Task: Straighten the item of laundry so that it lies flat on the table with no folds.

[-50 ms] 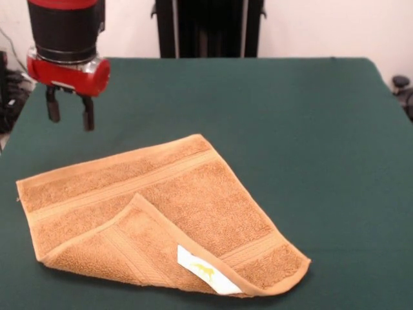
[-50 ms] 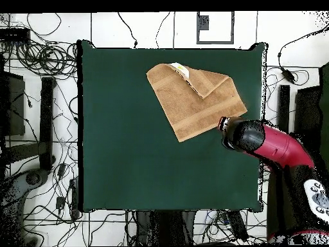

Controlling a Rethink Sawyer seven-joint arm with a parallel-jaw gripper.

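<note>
The orange-tan towel [image 1: 161, 216] lies on the dark green table [image 1: 310, 129] near the front edge, with its front corner folded over onto itself, the white tag [image 1: 201, 270] showing on the flap. In the overhead view the towel [image 2: 193, 100] sits at the far side, the fold along its top edge. My gripper [image 1: 70, 113] hangs above the table beyond the towel's left back corner, apart from it, fingers [image 1: 87, 115] fully open with nothing between them. Overhead, the gripper [image 2: 226, 132] hovers just off the towel's lower right corner.
The red and black arm [image 2: 276, 146] reaches in over the table's right edge in the overhead view. Cables and black stands [image 2: 45, 122] lie on the floor around the table. The dark pedestal column [image 1: 206, 26] stands behind the table's far edge.
</note>
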